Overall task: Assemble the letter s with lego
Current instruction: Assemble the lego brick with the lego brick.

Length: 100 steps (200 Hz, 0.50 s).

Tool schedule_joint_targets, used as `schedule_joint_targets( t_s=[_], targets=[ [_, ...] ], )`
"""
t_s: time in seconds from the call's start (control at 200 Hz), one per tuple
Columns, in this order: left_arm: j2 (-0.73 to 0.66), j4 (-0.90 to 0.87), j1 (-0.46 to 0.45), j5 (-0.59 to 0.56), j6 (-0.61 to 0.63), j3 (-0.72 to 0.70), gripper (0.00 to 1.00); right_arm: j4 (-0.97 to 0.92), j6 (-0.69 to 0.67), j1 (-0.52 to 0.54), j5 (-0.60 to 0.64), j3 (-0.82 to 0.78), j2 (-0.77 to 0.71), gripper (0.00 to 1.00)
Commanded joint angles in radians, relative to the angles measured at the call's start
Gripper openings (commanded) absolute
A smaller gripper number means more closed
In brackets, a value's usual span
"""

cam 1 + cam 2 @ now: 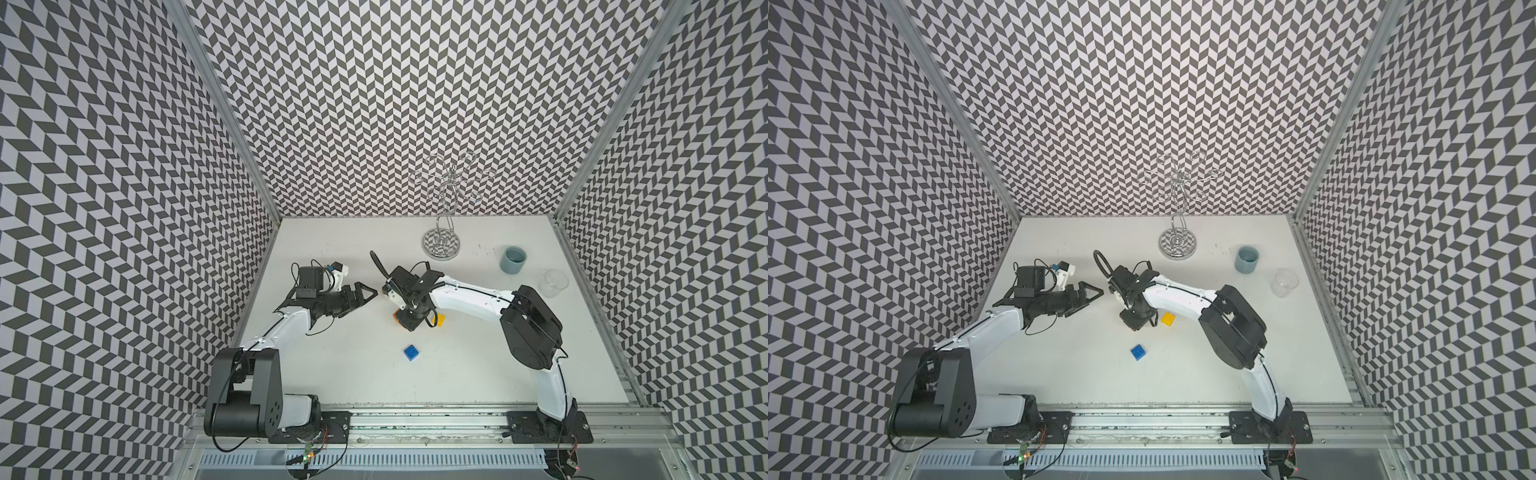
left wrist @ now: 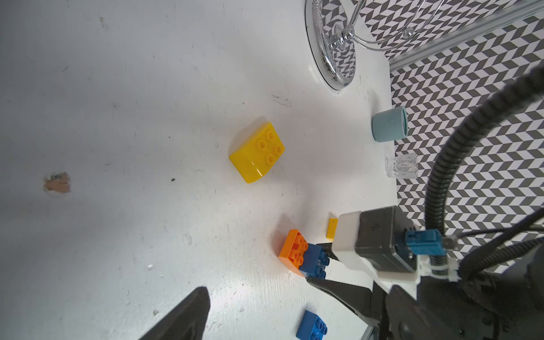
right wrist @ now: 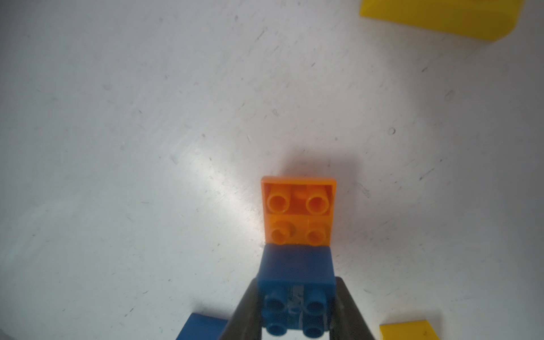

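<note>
The stacked blue brick (image 3: 295, 262) — judged rigid, light, slick — is clamped by its flat sides in the right gripper (image 3: 295, 297); the left gripper (image 1: 368, 293) is seen open.

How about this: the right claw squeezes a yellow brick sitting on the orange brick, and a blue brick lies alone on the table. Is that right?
Not quite. The brick held in the right gripper is a blue brick, not yellow; the right wrist view shows it sitting on the orange brick. The other blue brick does lie alone on the table.
</note>
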Motion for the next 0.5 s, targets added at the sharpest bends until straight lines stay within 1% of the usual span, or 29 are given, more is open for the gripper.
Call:
schedule_joint_targets(
  t_s=[0.0, 0.16, 0.431, 0.496],
  targets=[
    [-0.003, 0.022, 0.008, 0.020, 0.001, -0.001, 0.96, -0.049, 0.007, 0.002, 0.101, -0.066, 0.066, 0.28],
    [-0.001, 0.020, 0.010, 0.020, 0.001, 0.000, 0.96, -0.037, -0.013, 0.002, 0.063, -0.067, 0.067, 0.27],
    [0.008, 0.022, 0.010, 0.023, 0.001, 0.005, 0.96, -0.070, -0.018, 0.002, 0.068, 0.000, 0.075, 0.27],
    [0.014, 0.024, 0.010, 0.027, 0.000, 0.009, 0.96, -0.085, -0.019, 0.002, 0.067, 0.013, 0.071, 0.30]
  ],
)
